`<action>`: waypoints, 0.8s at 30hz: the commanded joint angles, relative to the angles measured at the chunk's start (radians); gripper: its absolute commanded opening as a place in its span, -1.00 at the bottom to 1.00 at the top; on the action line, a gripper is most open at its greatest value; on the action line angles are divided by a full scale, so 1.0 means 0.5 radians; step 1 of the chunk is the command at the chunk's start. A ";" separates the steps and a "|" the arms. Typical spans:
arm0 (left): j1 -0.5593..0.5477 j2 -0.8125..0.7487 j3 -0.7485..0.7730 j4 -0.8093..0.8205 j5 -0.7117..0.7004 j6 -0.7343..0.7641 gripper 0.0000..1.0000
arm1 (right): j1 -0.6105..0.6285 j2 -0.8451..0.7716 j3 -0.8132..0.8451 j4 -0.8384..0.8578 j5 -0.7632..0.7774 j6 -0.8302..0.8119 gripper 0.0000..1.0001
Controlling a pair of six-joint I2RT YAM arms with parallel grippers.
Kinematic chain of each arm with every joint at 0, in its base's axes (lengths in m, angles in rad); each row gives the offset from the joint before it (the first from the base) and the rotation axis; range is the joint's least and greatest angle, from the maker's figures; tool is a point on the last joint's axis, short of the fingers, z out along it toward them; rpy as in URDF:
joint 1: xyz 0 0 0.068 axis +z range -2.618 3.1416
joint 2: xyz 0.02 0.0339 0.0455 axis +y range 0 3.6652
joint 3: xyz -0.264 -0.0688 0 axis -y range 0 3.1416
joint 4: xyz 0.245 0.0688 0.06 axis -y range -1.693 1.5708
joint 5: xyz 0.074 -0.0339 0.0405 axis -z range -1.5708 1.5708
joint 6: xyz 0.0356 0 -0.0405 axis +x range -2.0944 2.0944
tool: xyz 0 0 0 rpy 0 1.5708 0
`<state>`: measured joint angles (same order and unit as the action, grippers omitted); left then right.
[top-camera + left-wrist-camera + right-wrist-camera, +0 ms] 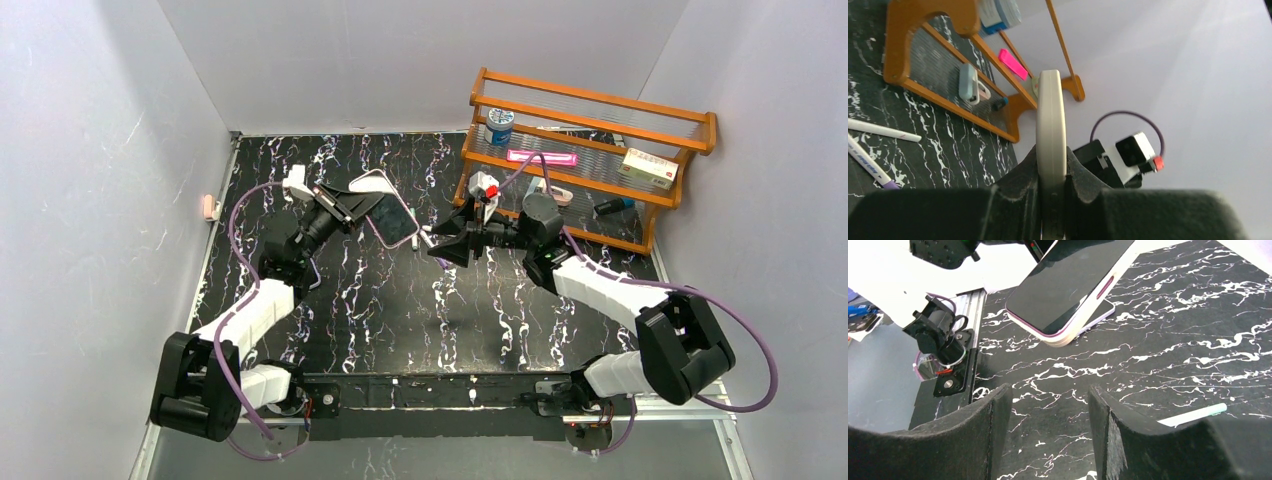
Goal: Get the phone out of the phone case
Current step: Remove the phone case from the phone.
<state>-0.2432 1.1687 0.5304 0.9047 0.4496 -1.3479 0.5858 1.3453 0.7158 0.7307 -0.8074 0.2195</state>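
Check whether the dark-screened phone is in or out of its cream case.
In: cream case wraps the dark-screened phone, held by the left gripper. Corner seating: cannot tell.

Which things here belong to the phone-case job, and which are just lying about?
Job: phone, phone case, left fingers clamping it, right fingers open nearby.
Lying about: wooden rack, pens, pink item, white box.

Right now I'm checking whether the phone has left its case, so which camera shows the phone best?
The right wrist view: the phone, dark screen up, and the cream case under it show large and close. The top view shows them small, tilted in the left claw. The left wrist view gives only the case edge, clamped.
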 commanded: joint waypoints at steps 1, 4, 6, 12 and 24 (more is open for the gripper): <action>0.017 -0.011 0.186 0.138 0.389 0.164 -1.00 | -0.016 0.021 0.145 -0.029 -0.210 -0.065 0.29; 0.017 -0.005 0.228 0.138 0.479 0.207 -1.00 | -0.017 0.058 0.208 -0.055 -0.286 -0.063 0.28; 0.017 0.003 0.247 0.137 0.525 0.224 -1.00 | -0.016 0.077 0.246 -0.073 -0.326 -0.059 0.26; 0.018 0.003 0.297 0.138 0.624 0.256 -1.00 | -0.016 0.129 0.353 -0.074 -0.482 -0.028 0.21; 0.012 -0.008 0.345 0.139 0.713 0.272 -1.00 | -0.003 0.213 0.450 0.026 -0.642 0.102 0.02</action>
<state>-0.2386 1.1873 0.6426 0.9123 0.7719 -1.2156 0.5808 1.4429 0.8894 0.6903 -1.0882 0.2493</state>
